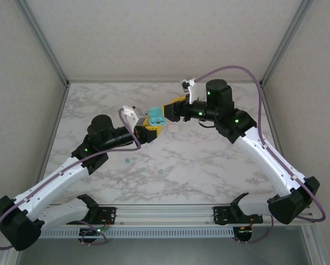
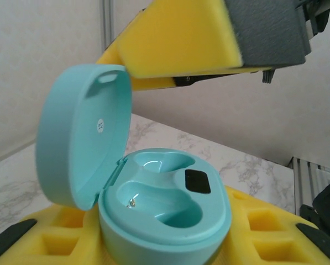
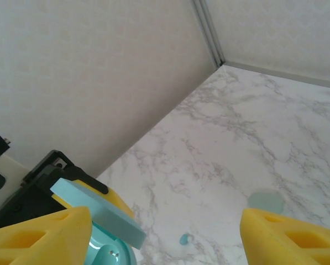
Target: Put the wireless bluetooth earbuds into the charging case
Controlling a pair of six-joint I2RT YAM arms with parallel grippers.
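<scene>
Right wrist view: tiny teal pebble earbud (image 3: 185,239) on white marble table (image 3: 236,138), bottom middle, straight down from wide-open right gripper (image 3: 167,221); open round teal plastic case (image 3: 106,251), bottom left, squeezed in left gripper (image 1: 148,126).

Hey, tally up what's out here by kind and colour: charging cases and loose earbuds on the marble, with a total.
Teal charging case, lid open: 1
Loose teal earbud: 1
Loose pale mint earbuds: 2
Total: 4 that I can make out
</scene>
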